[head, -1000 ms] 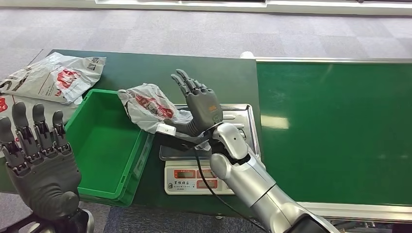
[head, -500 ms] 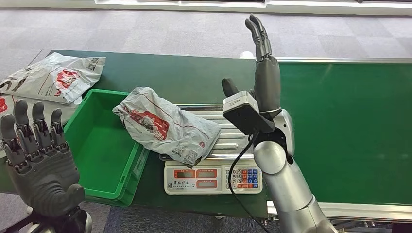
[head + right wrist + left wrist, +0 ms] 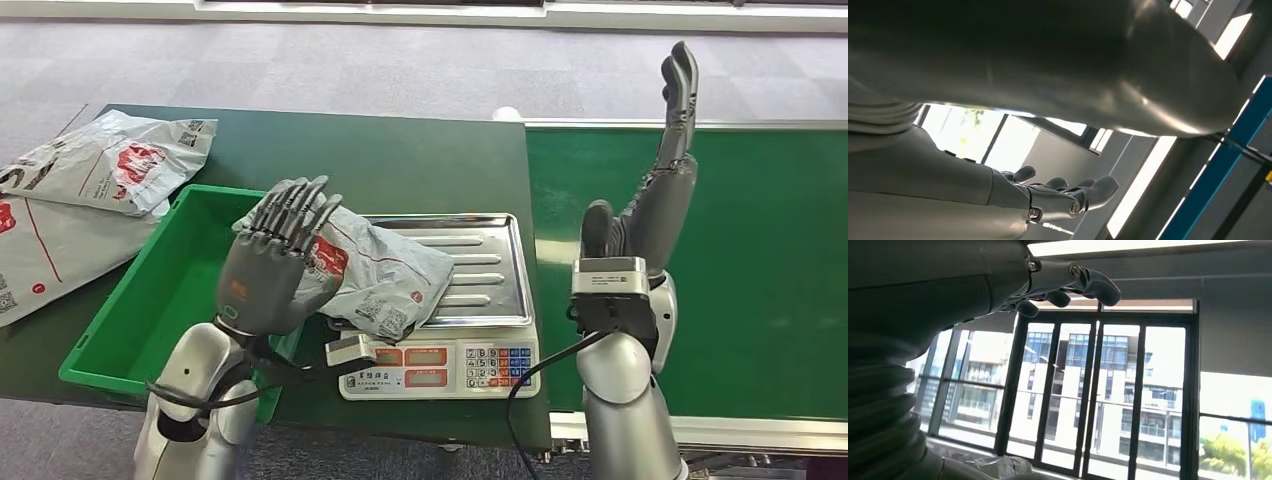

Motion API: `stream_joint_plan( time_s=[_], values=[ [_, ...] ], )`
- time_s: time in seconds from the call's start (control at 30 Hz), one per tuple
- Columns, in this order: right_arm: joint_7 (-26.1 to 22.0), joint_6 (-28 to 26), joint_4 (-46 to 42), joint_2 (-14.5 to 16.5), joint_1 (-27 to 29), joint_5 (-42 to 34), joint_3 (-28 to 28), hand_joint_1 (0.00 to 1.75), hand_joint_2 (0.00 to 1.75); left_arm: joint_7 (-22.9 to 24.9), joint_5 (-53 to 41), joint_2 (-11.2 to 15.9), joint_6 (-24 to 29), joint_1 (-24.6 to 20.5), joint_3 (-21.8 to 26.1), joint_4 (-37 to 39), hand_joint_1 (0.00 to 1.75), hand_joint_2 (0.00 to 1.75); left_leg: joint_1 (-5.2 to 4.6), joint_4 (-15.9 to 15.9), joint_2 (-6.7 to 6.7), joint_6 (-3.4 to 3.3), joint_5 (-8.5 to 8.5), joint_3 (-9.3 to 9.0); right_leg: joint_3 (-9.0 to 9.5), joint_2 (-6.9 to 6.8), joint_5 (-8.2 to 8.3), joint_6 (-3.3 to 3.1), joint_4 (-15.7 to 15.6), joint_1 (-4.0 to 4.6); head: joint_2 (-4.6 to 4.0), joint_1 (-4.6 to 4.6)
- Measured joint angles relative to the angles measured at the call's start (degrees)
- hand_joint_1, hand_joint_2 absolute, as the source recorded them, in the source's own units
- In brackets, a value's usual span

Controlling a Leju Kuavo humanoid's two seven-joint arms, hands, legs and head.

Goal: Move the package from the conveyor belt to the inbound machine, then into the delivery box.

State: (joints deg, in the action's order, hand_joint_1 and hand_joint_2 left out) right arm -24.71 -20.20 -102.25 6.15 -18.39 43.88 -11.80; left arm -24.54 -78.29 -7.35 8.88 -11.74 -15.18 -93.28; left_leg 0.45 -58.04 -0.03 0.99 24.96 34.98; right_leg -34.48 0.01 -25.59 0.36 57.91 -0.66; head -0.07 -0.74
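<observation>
Package (image 3: 375, 275) lies across the steel pan of the weighing scale (image 3: 470, 300), its left end hanging over the rim of the green box (image 3: 150, 300). Left hand (image 3: 275, 265) hovers beside it, fingers spread, holding nothing. Right hand (image 3: 655, 190) stands upright over the conveyor belt (image 3: 740, 250), fingers straight, empty.

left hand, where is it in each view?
Head view: left hand is lower left, raised in front of the package on the scale.
Left wrist view: hand along the top, fingers toward the windows.
Right wrist view: not in it.
Shared landmark: the left hand itself.
</observation>
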Motion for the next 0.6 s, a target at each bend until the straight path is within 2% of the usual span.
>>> stream_joint_plan(
  time_s=[0.1,0.2,0.37,0.6],
  values=[
    [0.0,0.3,-0.9,0.3,0.8,0.2,0.7,0.00,0.00,2.4,3.6,1.4,-2.6,-3.7,-2.5,5.8,0.00,1.75,-0.01,0.0,0.20,-0.01,-0.01,-0.01,-0.09,0.19,0.06,0.05,0.0,-0.01,0.00,-0.01],
    [0.8,1.3,-1.0,1.0,1.1,0.9,1.3,0.00,0.00,4.8,4.7,3.2,-5.0,-10.0,-6.2,15.0,0.00,1.75,-0.01,0.0,0.11,-0.01,-0.07,0.02,-0.07,0.11,0.06,0.05,0.0,0.01,0.00,-0.01],
    [0.9,1.5,-0.9,2.4,2.2,1.2,2.3,0.00,0.00,2.7,5.3,5.3,-5.0,-19.5,-10.9,33.3,0.00,1.75,-0.01,0.0,0.21,0.07,-0.13,0.00,-0.09,0.24,0.11,-0.01,0.0,0.04,0.00,0.00],
    [0.3,1.8,-0.9,3.5,3.9,1.5,3.6,0.00,0.00,3.6,3.5,6.6,-5.0,-25.1,-15.1,46.8,0.00,1.75,-0.01,0.0,0.18,0.06,-0.10,0.02,-0.07,0.23,0.06,0.01,0.0,0.03,0.00,0.00]
  ],
)
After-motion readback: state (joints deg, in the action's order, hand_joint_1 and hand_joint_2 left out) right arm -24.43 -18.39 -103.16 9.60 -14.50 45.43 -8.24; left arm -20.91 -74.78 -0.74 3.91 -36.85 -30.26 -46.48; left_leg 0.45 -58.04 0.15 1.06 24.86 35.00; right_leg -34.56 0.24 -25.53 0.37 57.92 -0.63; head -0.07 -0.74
